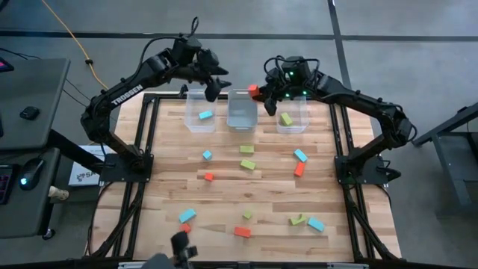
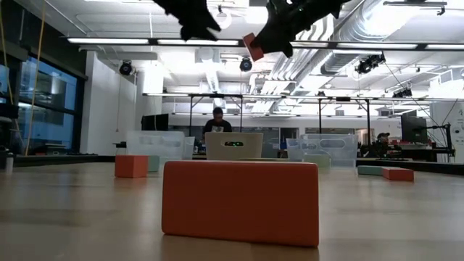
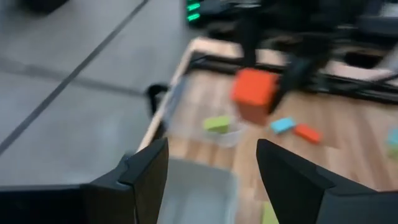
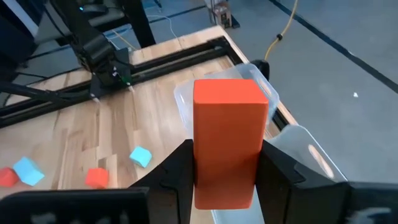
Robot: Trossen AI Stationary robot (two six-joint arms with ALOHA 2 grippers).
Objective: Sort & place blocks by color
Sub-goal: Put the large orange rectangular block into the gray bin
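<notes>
A: From above, our right gripper hangs between the empty middle clear plastic bin and the right clear bin, clamped on a red-orange rectangular block. We'd guess the middle bin is meant for red, since the left clear bin has a light blue block and the right one a lime green block.

B: Our left gripper sits over the left bin, jaws spread, holding nothing. More blocks lie scattered across the wooden table.

A: At table height, we only see the red block high up; a big orange block fills the foreground.

B: Our left wrist camera shows wide fingers, with the other arm carrying the red block.

A: The right wrist alone shows the grip: both fingers pressing the block's long sides, bin rims below.
</notes>
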